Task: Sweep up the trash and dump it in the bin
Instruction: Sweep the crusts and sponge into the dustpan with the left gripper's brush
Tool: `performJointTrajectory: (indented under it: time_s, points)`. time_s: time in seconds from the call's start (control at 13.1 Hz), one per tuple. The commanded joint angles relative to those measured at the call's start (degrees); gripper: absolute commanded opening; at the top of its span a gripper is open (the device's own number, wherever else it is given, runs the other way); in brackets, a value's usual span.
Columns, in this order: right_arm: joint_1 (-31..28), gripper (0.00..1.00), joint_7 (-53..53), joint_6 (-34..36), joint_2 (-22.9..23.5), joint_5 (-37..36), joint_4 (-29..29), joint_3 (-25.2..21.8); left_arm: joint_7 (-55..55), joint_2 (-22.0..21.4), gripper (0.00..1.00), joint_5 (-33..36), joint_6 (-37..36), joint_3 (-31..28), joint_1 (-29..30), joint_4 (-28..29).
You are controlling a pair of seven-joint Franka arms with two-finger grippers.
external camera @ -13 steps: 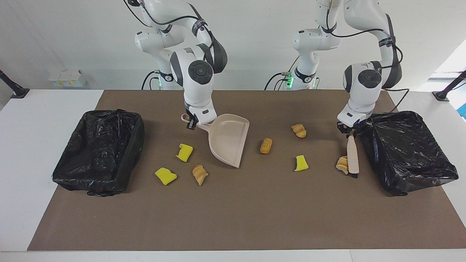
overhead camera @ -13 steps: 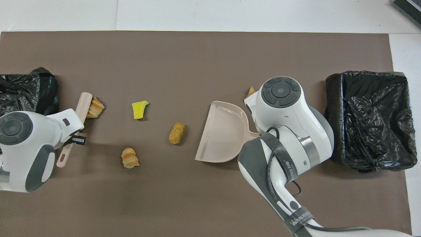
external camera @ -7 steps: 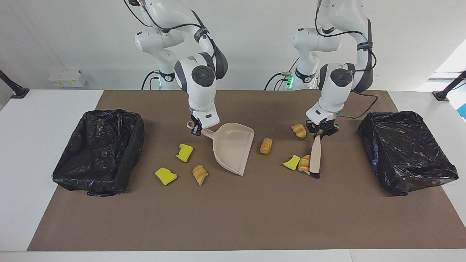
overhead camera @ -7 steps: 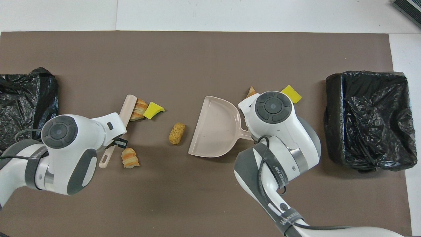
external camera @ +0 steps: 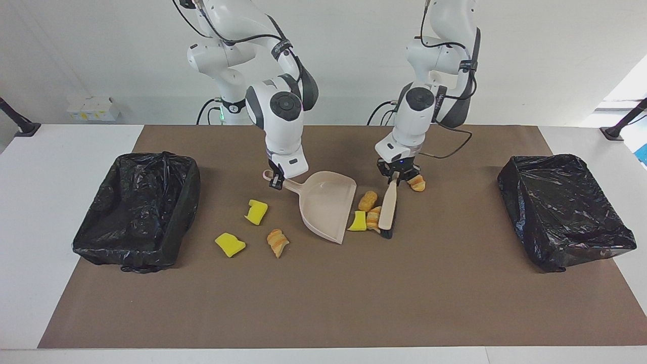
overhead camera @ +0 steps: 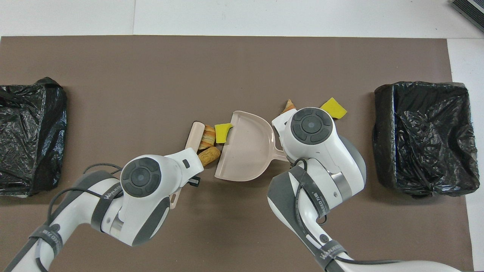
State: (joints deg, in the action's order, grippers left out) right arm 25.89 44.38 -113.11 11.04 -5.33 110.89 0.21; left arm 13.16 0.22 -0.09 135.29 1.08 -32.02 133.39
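- Looking across the worktop (external camera: 323, 303), I saw my left tool (external camera: 396, 174) clamped tight on the handle of the brush (external camera: 388, 211), which slanted down so that its dark bristle end met the brown mat.
- My right tool (external camera: 275, 180) was closed around the handle of the dustpan (external camera: 326, 210); the pan lay tilted, with its open lip turned toward the brush.
- Three scraps sat bunched between the brush and the pan's lip: a yellow sponge piece (external camera: 359, 221) touching the lip, a striped pastry piece (external camera: 373, 218) pressed against the brush, and a golden-brown bread lump (external camera: 367, 200) just nearer to the robots than those two.
- From overhead that same cluster sat at the mouth of the pan, the sponge piece (overhead camera: 222, 132) just overlapping its edge.
- One croissant bit (external camera: 417, 183) lay beside the left tool, toward the left arm's end of the worktop and apart from the cluster.
- Three more scraps lay beside the pan toward the right arm's end: a notched sponge chunk (external camera: 256, 211), a flat sponge chunk (external camera: 230, 244), and a pastry piece (external camera: 277, 241).
- A bin lined with black plastic (external camera: 136, 212) stood at the right arm's end, and a second lined bin (external camera: 565, 212) stood at the left arm's end.
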Motion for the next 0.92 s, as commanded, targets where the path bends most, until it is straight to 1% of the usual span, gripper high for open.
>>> performJointTrajectory:
  time_s: [0.0, 0.08, 0.15, 0.38, 0.46, 0.53, 0.61, 0.69, 0.76, 0.84]
  points:
    - [-0.3, 0.00, -1.1, -0.6, -0.8, -0.4, 1.3, 0.5, 5.4, 0.5, 0.00, -3.7, 2.6, -0.8, -7.8, 0.1]
    - [-0.3, 0.00, -1.1, -0.6, -0.8, -0.4, 1.3, 0.5, 7.7, 0.3, 0.00, -5.3, 3.7, -0.8, -10.8, -0.1]
    - [-0.3, 0.00, -1.0, -0.6, -0.8, -0.4, 1.3, 0.5, 10.4, 0.2, 0.00, -5.4, 3.8, -0.8, -12.6, -0.6]
    - [-0.3, 0.00, -0.7, -0.6, -0.8, -0.4, 1.3, 0.5, 17.7, 0.1, 0.00, -4.8, 1.9, 0.2, -13.1, -3.0]
    - [-0.3, 0.00, -0.6, -0.7, -0.8, -0.4, 1.3, 0.5, 18.6, -0.4, 0.00, -4.8, 0.3, 0.1, -12.8, -3.7]
    - [-0.3, 0.00, -0.5, -0.7, -0.8, -0.4, 1.3, 0.5, 18.7, -1.0, 0.00, -4.8, -3.3, -0.1, -12.2, -5.4]
    - [-0.4, 0.00, -0.4, -1.0, -0.8, -0.4, 1.3, 0.5, 18.7, -1.4, 0.00, -4.8, -8.5, -0.5, -10.9, -7.9]
    - [-0.6, 0.00, 0.6, -1.1, -0.8, -0.4, 1.3, 0.5, 19.4, -2.0, 0.00, -4.8, -14.6, -0.4, -7.9, -10.5]
    - [-0.8, 0.00, 3.4, -1.5, -0.7, -0.4, 1.3, 0.4, 21.9, -2.6, 0.00, -4.7, -18.6, -0.4, -6.4, -12.3]
    - [-0.9, 0.00, 5.3, -3.1, -0.7, -0.4, 1.7, 0.4, 25.3, -3.7, 0.00, -3.5, -21.5, -0.5, -6.0, -12.5]
